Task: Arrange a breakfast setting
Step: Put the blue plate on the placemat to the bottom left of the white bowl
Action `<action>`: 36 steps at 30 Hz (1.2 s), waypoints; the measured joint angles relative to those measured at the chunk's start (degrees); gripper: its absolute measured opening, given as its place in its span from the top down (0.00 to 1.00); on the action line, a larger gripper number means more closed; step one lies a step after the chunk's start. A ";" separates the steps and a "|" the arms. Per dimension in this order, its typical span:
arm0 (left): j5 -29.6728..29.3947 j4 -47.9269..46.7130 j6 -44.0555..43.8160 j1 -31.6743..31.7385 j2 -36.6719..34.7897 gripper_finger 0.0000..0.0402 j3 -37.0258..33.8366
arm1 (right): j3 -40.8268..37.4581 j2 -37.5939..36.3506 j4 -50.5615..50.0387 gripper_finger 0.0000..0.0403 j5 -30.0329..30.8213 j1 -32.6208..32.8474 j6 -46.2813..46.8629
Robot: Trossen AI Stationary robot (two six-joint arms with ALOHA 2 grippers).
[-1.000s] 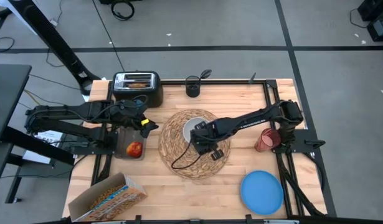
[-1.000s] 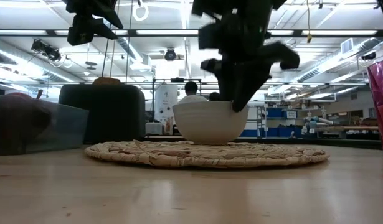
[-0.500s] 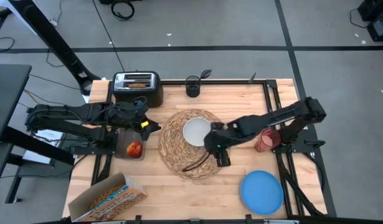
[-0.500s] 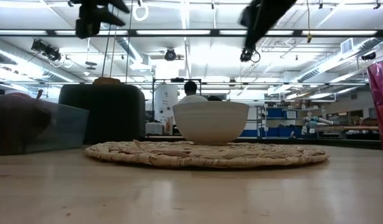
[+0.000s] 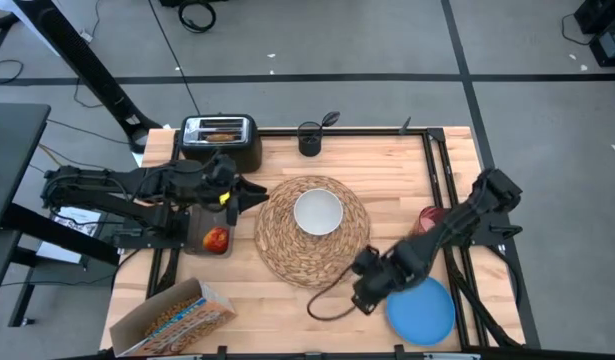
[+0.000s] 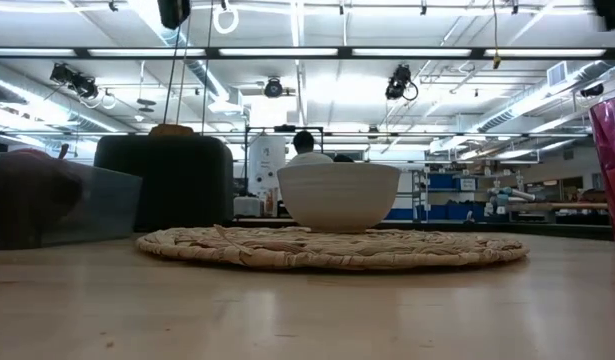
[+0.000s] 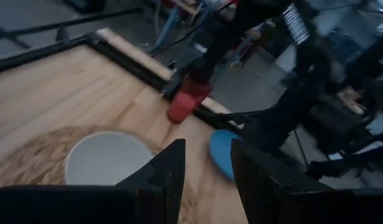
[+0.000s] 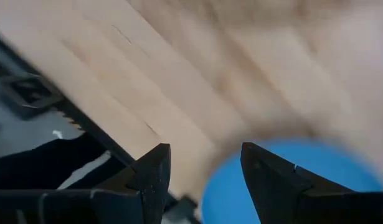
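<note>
The white bowl [image 5: 318, 212] stands on its base on the round woven placemat [image 5: 312, 250] at mid-table; both also show in the low view, the bowl [image 6: 338, 196] and the mat [image 6: 332, 247]. The blue plate [image 5: 424, 308] lies flat near the front right. My right gripper [image 5: 370, 292] is open and empty, just left of the plate [image 8: 291, 180], above the table. My left gripper [image 5: 257, 192] is open and empty beside the mat's left edge. The red cup [image 5: 428, 218] stands at the right, partly hidden by the right arm. The apple [image 5: 216, 240] lies in a clear box.
A toaster [image 5: 220, 140] holding toast stands at the far left. A black cup [image 5: 309, 138] holding a spoon sits at the far edge. A cereal box [image 5: 172, 318] lies at the front left. A black cable [image 5: 332, 300] loops below the right arm.
My right gripper has risen away from the bowl and swung toward the table's near right, ending beside the blue plate. The bowl stays on the mat. My left gripper has edged toward the placemat and risen.
</note>
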 joint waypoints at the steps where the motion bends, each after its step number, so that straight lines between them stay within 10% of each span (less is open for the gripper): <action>1: 0.12 0.96 0.90 -0.66 0.02 0.67 0.00 | 0.00 1.03 -0.84 0.50 -1.44 0.96 3.35; 16: -2.86 13.64 8.37 -17.36 0.96 0.67 -0.02 | 0.00 16.75 1.86 0.55 -7.63 6.48 25.05; 36: -3.18 9.79 7.88 -22.58 1.47 0.67 0.02 | 0.78 15.71 1.90 0.97 -9.68 7.38 26.33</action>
